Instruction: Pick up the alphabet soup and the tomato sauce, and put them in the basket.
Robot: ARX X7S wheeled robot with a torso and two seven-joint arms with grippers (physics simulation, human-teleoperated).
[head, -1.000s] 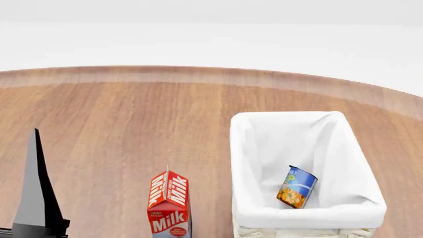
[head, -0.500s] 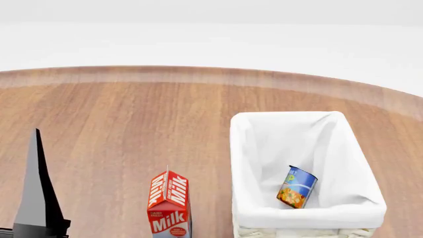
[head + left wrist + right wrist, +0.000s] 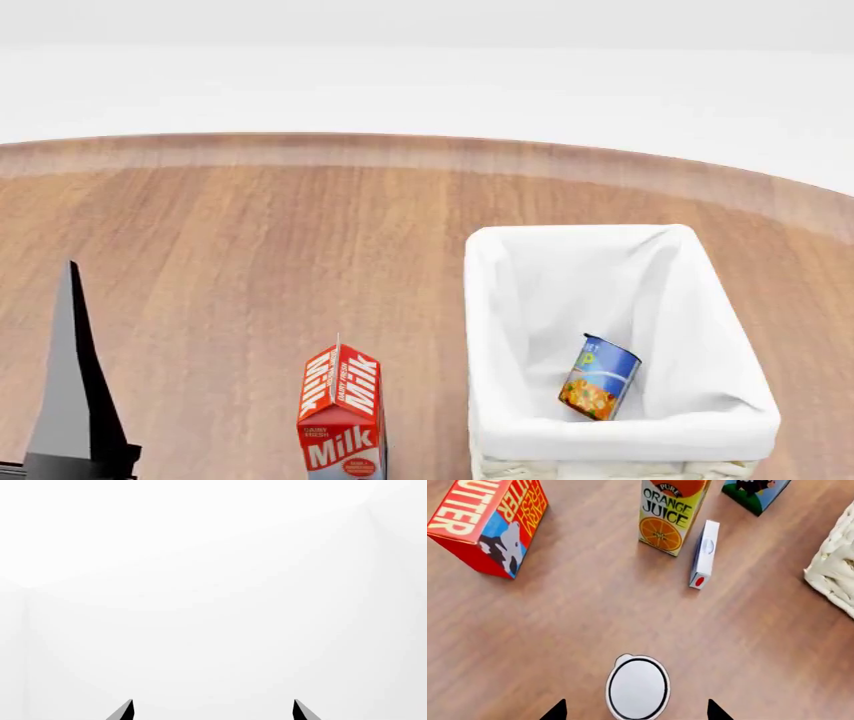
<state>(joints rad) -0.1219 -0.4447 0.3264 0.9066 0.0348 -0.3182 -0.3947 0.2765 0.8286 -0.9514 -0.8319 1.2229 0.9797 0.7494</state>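
Observation:
The alphabet soup (image 3: 599,377), a blue can with an orange picture, lies tilted inside the cream-white basket (image 3: 482,330) at the right of the head view. The basket's wicker corner also shows in the right wrist view (image 3: 834,575). My right gripper (image 3: 635,712) is open, its fingertips (image 3: 557,711) either side of a small upright can (image 3: 637,687) seen from above. Only the can's pale lid shows, so its label is hidden. My left gripper (image 3: 213,712) is open and empty, facing blank white. One dark finger (image 3: 74,400) of it shows at the head view's lower left.
A red milk carton (image 3: 342,412) stands just left of the basket. In the right wrist view a red butter box (image 3: 490,525), an orange juice carton (image 3: 670,515), a small white box (image 3: 704,552) and another carton (image 3: 757,492) stand beyond the can on the wooden table.

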